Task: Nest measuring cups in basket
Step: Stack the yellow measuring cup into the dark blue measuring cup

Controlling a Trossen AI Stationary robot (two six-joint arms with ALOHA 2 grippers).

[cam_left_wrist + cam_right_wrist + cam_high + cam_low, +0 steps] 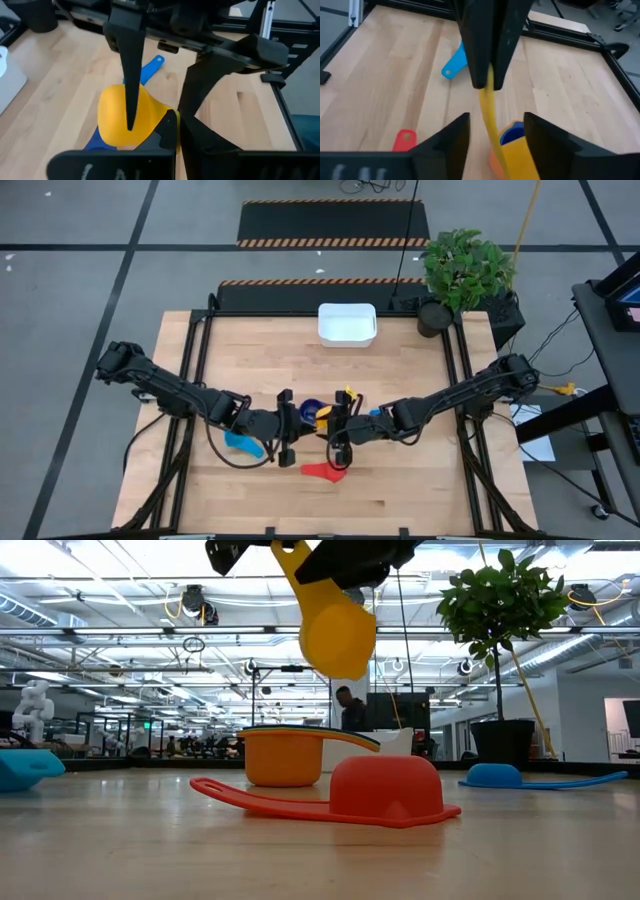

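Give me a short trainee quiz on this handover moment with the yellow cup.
1. True or false: the yellow cup rests on the table.
2. Which gripper is shut on the yellow cup's handle? A) left gripper B) right gripper
3. Fill in: the red cup lies ___ (upright / upside down).

Key: 1 false, it hangs in the air. 2 A; the right gripper's fingers stand open either side of the handle. 3 upside down.

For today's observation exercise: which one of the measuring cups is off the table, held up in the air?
The yellow cup. It hangs above the wood with the left hand shut on its handle, while the red cup and orange cup rest on the table.
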